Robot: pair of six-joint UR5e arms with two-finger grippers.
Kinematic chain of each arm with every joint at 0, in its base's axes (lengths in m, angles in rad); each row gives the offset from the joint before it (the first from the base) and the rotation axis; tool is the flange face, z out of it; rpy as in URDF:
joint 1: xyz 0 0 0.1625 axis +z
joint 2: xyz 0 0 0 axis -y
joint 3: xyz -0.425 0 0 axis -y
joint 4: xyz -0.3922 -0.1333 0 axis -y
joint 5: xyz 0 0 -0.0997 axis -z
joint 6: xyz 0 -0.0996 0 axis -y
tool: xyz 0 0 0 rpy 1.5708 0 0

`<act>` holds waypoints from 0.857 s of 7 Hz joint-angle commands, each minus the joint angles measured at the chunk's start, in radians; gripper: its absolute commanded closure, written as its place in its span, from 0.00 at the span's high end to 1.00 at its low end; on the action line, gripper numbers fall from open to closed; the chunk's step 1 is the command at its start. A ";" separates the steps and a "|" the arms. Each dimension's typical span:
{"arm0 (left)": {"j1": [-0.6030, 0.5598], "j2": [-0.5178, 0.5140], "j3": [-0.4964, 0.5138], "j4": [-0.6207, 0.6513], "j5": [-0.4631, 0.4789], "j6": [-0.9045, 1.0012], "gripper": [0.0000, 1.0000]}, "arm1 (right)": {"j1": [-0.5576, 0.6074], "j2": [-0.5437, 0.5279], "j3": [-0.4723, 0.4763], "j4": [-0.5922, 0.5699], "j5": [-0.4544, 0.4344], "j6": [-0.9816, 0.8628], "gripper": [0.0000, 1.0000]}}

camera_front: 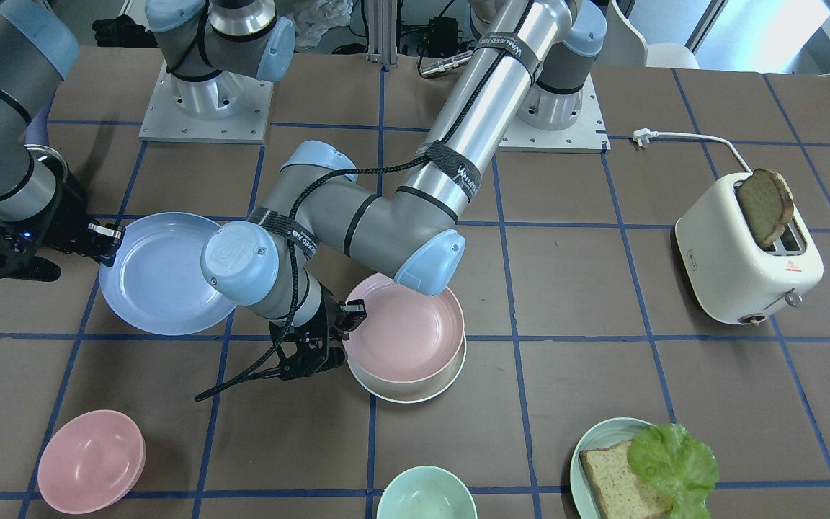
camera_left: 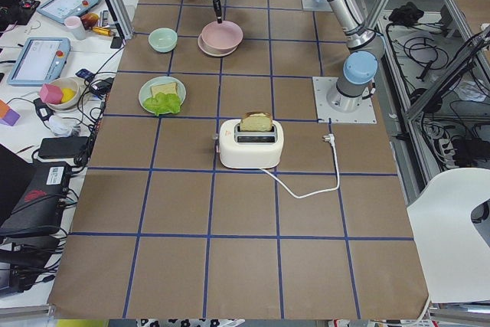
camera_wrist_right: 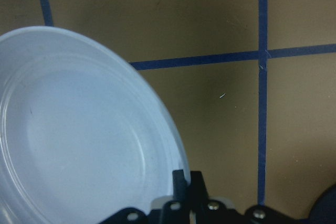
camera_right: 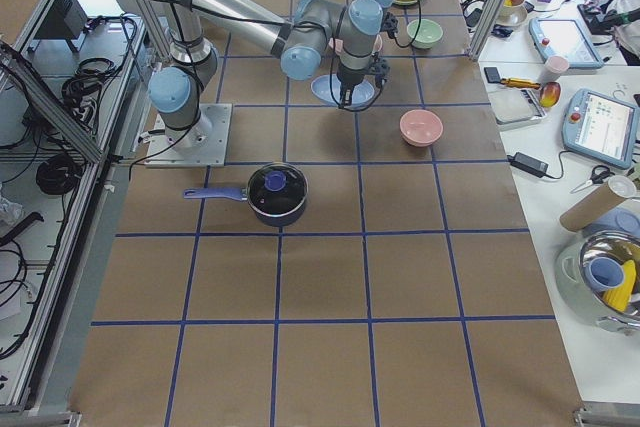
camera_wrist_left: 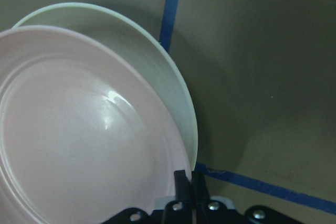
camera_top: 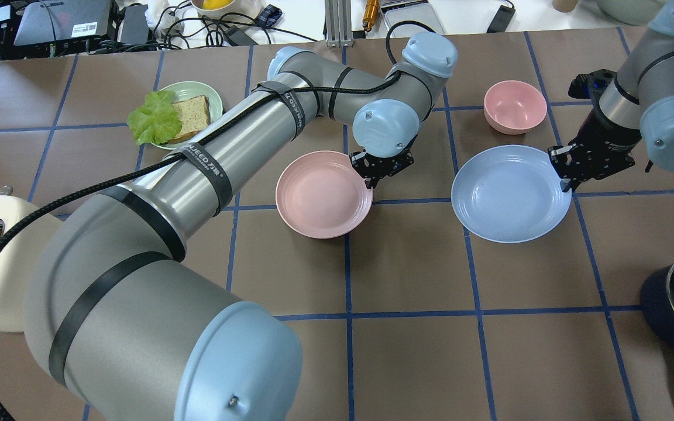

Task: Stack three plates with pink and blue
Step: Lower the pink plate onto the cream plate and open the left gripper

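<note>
Left pincer (camera_wrist_left: 187, 181) pinching glossy pink plate (camera_wrist_left: 79, 129) above cream plate (camera_wrist_left: 152, 61), round blue plate (camera_top: 511, 193)

Open table (camera_top: 413, 257) between pink plate (camera_top: 322, 196) and blue plate (camera_top: 509, 196) — room for me to pass; pink bowl (camera_top: 514, 106) stands near the blue one's far rim — my left arm (camera_front: 415, 245) overhangs the pink.

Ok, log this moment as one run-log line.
left gripper: shut on pink plate rim | pink plate: over cream plate | right gripper: shut on blue plate rim | blue plate: not yet stacked
</note>
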 commanded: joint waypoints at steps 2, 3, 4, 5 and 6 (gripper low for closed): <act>0.010 -0.010 0.039 -0.003 -0.005 0.006 0.00 | 0.023 0.000 -0.001 -0.006 -0.008 0.031 0.00; 0.012 -0.025 0.056 -0.003 -0.021 0.006 0.00 | 0.023 0.000 -0.001 -0.009 -0.007 0.031 0.00; 0.012 -0.036 0.059 -0.003 -0.019 0.006 0.00 | 0.023 0.002 -0.001 -0.006 -0.002 0.045 0.00; 0.013 -0.041 0.059 -0.003 -0.016 0.009 0.00 | 0.027 0.003 -0.001 -0.006 -0.007 0.052 0.00; 0.019 -0.042 0.058 -0.004 -0.014 0.012 0.00 | 0.027 0.010 0.001 -0.007 -0.005 0.052 0.00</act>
